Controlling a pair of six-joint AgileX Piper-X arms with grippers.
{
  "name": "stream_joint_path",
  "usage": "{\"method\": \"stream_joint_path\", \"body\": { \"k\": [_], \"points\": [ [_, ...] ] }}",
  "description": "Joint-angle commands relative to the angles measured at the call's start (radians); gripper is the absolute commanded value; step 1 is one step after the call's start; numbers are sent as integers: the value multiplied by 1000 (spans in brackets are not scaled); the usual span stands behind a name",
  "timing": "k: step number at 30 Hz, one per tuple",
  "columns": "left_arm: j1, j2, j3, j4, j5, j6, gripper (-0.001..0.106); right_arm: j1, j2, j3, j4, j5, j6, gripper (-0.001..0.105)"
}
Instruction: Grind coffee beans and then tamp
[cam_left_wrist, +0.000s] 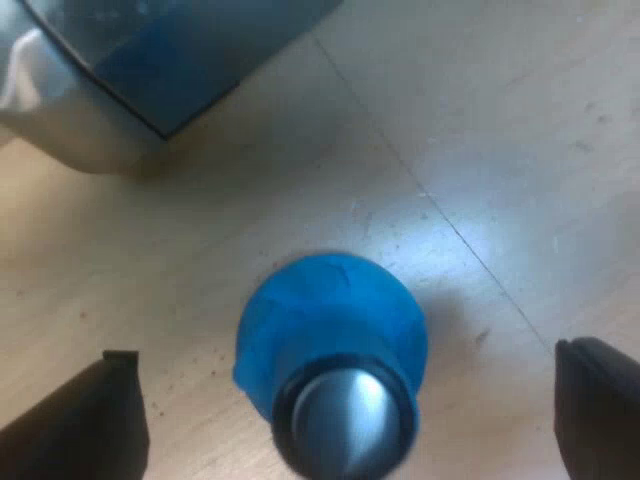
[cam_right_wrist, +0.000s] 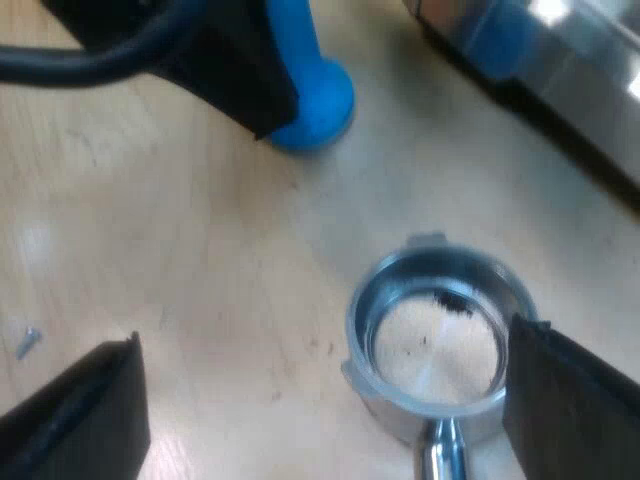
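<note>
Looks like we're at the tamper pickup. My left gripper (cam_left_wrist: 345, 350) has its fingers wide apart, one on each side of the blue tamper (cam_left_wrist: 330, 320), and neither is touching it. The tamper sits on the wooden table (cam_left_wrist: 500, 150) with its metal end toward the wrist camera. It's near a corner of the espresso machine (cam_left_wrist: 130, 80) but clear of it.

Over on the other arm, my right gripper (cam_right_wrist: 322, 335) is spread open too and isn't clamped on anything. The metal holder (cam_right_wrist: 430, 330) lies on the table between its fingers, close against one of them. Can't tell if that finger actually touches the rim. The handle runs back toward the camera.

One odd thing: the basket looks almost bare, with just a few dark crumbs on a pale bottom. So I'm not convinced the grind really filled it.

As I see it, the next move is for the left fingers to close squarely on the blue body and lift it straight up. Then it needs to go level over the basket, with the right arm holding the holder steady so it doesn't skate.
</note>
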Motion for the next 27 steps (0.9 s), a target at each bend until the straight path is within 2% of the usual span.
{"method": "stream_joint_path", "body": {
  "k": [1, 6, 9, 12, 13, 19, 22, 24, 27],
  "points": [
    [0, -70, -2, 18, -6, -3, 84, 3, -20, -40, 38, -18, -20, 74],
    [0, -262, -20, 48, -45, -7, 84, 3, -89, -119, 192, -15, -14, 74],
    [0, -353, -67, 82, -49, -10, 84, 3, -138, -163, 290, 24, 32, 74],
    [0, -389, -103, 107, -48, -10, 84, 3, -185, -203, 383, 82, 53, 74],
    [0, -419, -146, 125, -50, -14, 84, 1, -202, -223, 432, 111, 57, 74],
    [18, -453, -283, 136, -83, -31, 84, 0, -279, -347, 693, 241, 68, 74],
    [67, -450, -346, 136, -83, -31, 84, -24, -300, -393, 780, 268, 74, 74],
    [152, -440, -392, 144, -46, -29, 84, -97, -301, -422, 836, 268, 116, 74],
    [229, -434, -424, 151, -3, -31, 84, -192, -301, -435, 862, 217, 123, 74]
  ]
}}
